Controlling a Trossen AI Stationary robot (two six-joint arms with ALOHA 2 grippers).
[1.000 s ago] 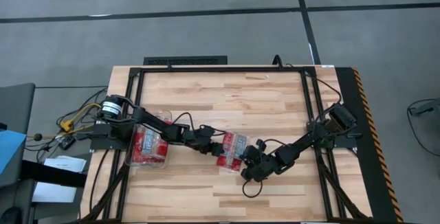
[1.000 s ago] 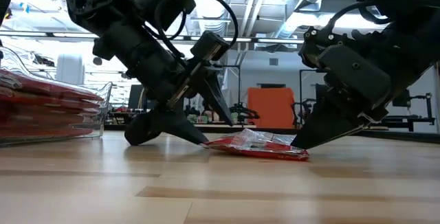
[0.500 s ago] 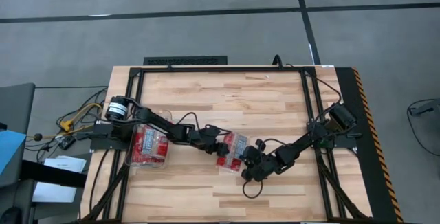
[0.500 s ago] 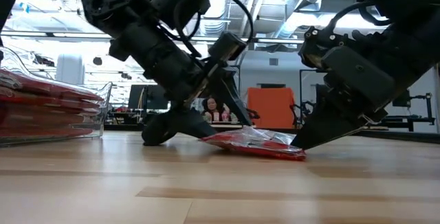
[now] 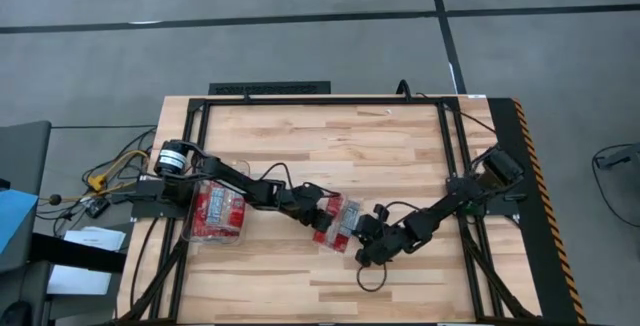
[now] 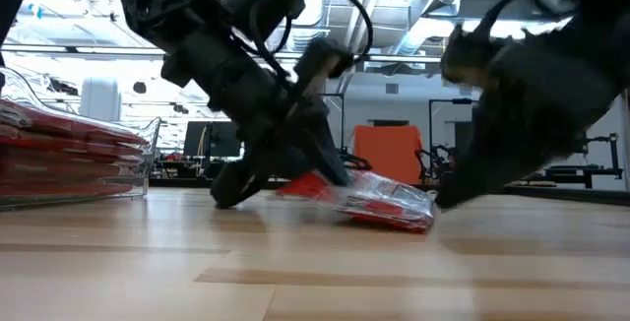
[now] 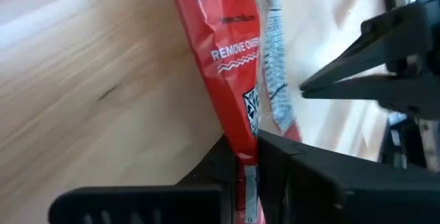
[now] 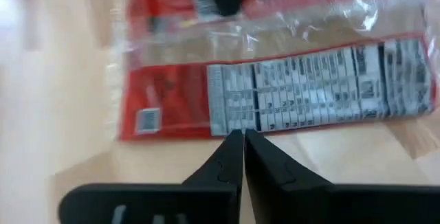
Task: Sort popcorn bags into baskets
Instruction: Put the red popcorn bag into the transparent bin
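One red popcorn bag (image 5: pixel 340 221) with white and grey-blue print lies mid-table between my two grippers; it also shows in the low view (image 6: pixel 379 201). My left gripper (image 5: pixel 322 218) is shut on its left edge. My right gripper (image 5: pixel 364 240) is shut, its tips (image 8: pixel 240 138) at the bag's right edge. The clear basket (image 5: pixel 192 228) stands at the table's left with several red bags (image 5: pixel 218 211) stacked flat in it. My left gripper pinches the bag's left edge (image 7: pixel 242 148) between its two fingers, slanting down from the table's left. That edge is raised and the bag tilts, its right edge (image 6: pixel 418 221) on the table. My right gripper's shut tips stand at the bag's right edge (image 8: pixel 237 129); I cannot tell whether they touch.
The wooden table (image 5: pixel 400 146) has a black frame round its edges. The basket's wall (image 6: pixel 133 173) shows at the left of the low view. Cables lie at the table's left edge (image 5: pixel 110 176). The far half of the table is bare wood.
My left gripper has gone toward the table's right, shut on the bag's left edge and raised it; the bag has tipped from flat to tilted, its right edge staying on the table. My right gripper has risen a little.
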